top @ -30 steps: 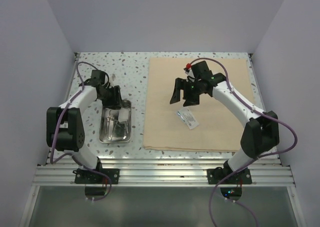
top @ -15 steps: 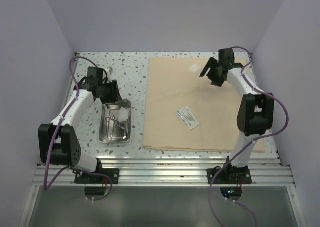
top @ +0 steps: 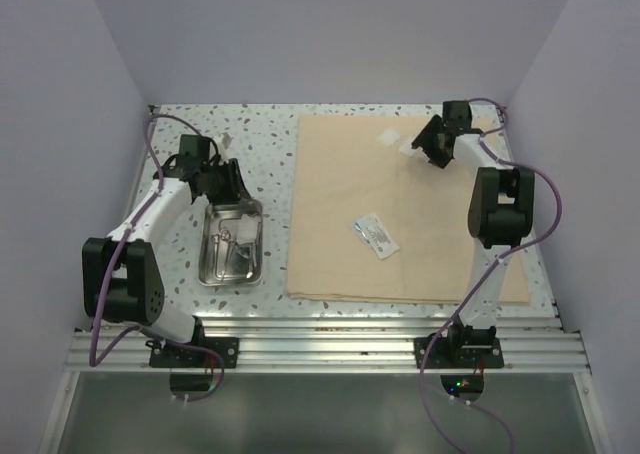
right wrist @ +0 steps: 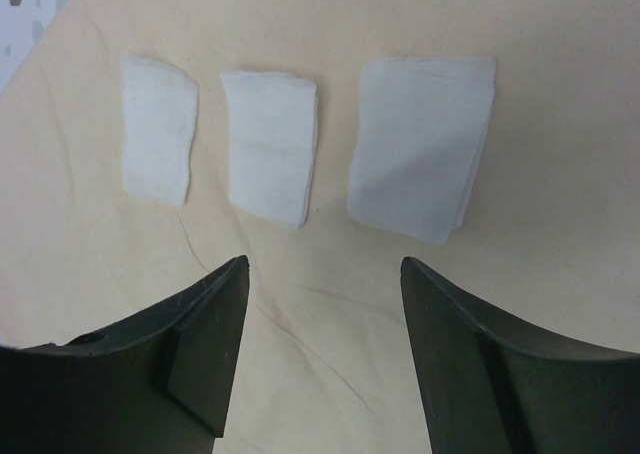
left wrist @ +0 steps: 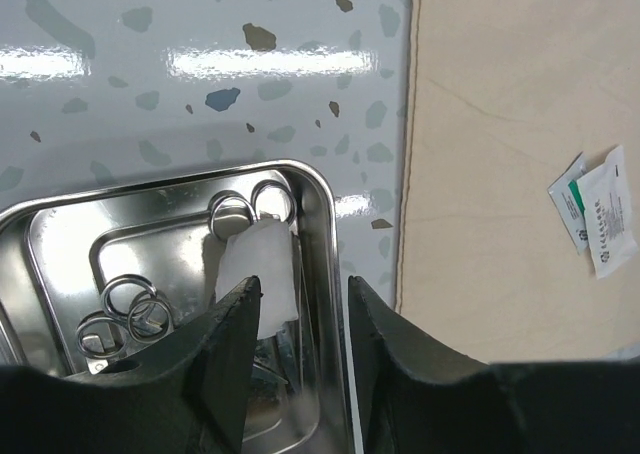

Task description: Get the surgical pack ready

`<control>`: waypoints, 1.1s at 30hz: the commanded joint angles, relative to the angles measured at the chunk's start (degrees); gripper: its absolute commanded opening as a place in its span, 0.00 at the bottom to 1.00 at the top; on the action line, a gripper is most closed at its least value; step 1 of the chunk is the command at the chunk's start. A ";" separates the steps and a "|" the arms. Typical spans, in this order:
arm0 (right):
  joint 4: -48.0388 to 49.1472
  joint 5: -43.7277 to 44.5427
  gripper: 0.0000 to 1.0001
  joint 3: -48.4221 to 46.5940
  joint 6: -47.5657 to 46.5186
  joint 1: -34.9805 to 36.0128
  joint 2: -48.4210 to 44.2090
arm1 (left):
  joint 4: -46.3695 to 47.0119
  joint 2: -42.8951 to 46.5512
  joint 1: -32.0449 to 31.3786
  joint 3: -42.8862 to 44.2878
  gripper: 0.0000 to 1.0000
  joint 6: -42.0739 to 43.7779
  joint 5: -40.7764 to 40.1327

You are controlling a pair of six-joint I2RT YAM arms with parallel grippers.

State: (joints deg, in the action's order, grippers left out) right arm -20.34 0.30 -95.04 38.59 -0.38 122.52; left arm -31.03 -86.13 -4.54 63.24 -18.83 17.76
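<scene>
1. A beige cloth lay flat on the right half of the speckled table.
2. A small clear packet lay near the cloth's middle, well apart from both grippers.
3. A steel tray sat left of the cloth, near it but not touching, with thin metal instruments inside.
4. The left gripper hung over the tray's far end; how its jaws stood could not be made out from above.
5. The right gripper was over the cloth's far right part, pointing left.
6. A faint pale patch of gauze lay on the cloth just left of that gripper.
</scene>
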 commanded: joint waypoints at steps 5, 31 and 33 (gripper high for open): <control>0.47 1.11 0.73 -6.91 -3.51 -3.22 4.40 | -0.88 -1.42 -0.21 2.33 0.44 2.22 0.78; -2.60 -4.16 0.65 -9.55 -9.23 -5.24 8.97 | -0.88 -3.70 -0.21 1.53 0.44 2.75 3.42; -4.00 -3.12 0.65 -9.72 -9.23 -5.24 8.44 | -0.79 -3.70 -0.21 1.44 0.44 2.66 3.60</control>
State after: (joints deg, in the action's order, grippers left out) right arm -21.45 -3.97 -105.67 29.78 -5.61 132.86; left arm -32.64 -90.15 -4.54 63.88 -16.88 20.01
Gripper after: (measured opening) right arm 0.653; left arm 0.442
